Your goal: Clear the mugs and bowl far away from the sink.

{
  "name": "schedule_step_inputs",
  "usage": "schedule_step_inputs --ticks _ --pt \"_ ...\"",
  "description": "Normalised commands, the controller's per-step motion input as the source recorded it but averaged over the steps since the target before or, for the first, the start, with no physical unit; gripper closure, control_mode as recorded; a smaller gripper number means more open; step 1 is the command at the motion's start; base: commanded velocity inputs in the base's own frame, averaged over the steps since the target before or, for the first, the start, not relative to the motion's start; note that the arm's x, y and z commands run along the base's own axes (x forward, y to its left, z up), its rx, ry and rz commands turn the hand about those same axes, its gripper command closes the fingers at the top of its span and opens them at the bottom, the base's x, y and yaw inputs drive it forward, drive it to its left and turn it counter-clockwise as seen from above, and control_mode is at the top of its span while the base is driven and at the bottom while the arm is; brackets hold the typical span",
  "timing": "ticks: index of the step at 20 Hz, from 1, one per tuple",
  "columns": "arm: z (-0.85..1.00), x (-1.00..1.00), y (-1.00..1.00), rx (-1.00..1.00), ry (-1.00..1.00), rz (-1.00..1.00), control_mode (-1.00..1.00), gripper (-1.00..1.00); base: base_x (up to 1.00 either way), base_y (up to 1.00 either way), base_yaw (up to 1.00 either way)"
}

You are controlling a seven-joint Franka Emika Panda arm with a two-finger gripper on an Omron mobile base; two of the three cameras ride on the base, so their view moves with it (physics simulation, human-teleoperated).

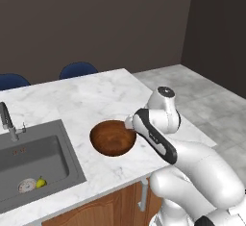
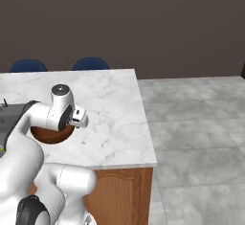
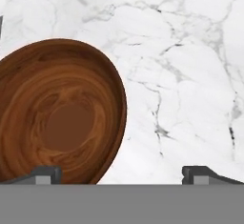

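Hand view: pincer spread wide, tips cut off at frame bottom; bowl left of it on worktop, its left edge cropped.

Glossy white arm, dark joint bands

Even, soft light falls over the rendered kitchen, with no clear single source. The marble counter reads bright, while the back wall stays dim and flat. The bowl carries a mild sheen inside, without hard glare. Shadows are faint; the sink basin looks darker. Edges appear slightly soft, perhaps from low resolution.
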Motion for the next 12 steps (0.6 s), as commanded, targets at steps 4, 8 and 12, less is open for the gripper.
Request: schedule_step_inputs --ticks 4,8,12 --pt "-0.23 0.22 0.05 0.0 0.03 0.0 -1.0 -1.0 0.0 0.0 0.0" --pt "-0.24 0.11 0.0 0.0 0.01 0.0 -1.0 -1.0 0.0 0.0 0.0" --pt "-0.27 0.1 0.04 0.0 0.03 0.0 -1.0 -1.0 0.0 0.0 0.0"
